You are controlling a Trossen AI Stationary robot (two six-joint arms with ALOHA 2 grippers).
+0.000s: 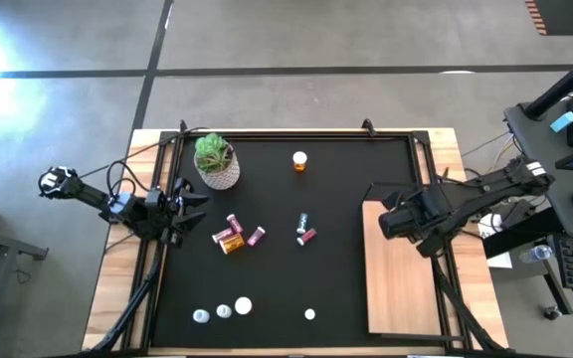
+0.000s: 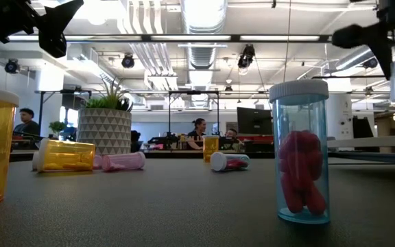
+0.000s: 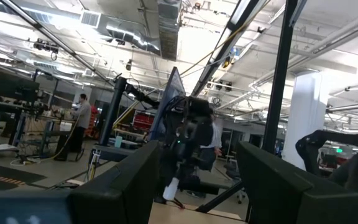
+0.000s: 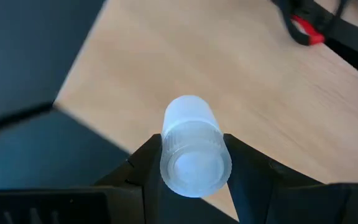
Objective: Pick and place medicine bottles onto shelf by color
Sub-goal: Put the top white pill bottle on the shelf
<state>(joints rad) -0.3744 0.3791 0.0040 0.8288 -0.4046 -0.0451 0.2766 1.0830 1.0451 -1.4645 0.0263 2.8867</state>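
Right gripper point(image 4: 194, 163): fingers clamped on a white bottle point(image 4: 191, 143), cap end toward the wrist camera, body pointing down at the shelf point(image 4: 241, 74). In the high view your right gripper point(image 1: 398, 221) hangs over the shelf's far left corner, at the board's edge with the black mat point(image 1: 296, 278).

Step in hand, as I read it: the placing leg. The bottle is carried and over the board, not yet set down. No other bottle shows on the shelf.

Next move calls for: lower until the base meets the wood, keep the bottle upright, then part the fingers and lift straight off so the bottle is not tipped. You're close to the board's edge; a nudge further onto the shelf looks safer.

Left gripper point(image 1: 180, 209): waits well across the mat from the right one, fingers apart, nothing between them in its wrist view. Near it lie pink and amber bottles point(image 1: 232, 237); the potted plant point(image 1: 215, 161) stands just beyond.

Other bottles remain on the mat: a pair at centre point(image 1: 305, 229), an amber one point(image 1: 299, 160) at the far side, white-capped ones point(image 1: 223, 311) along the near edge.
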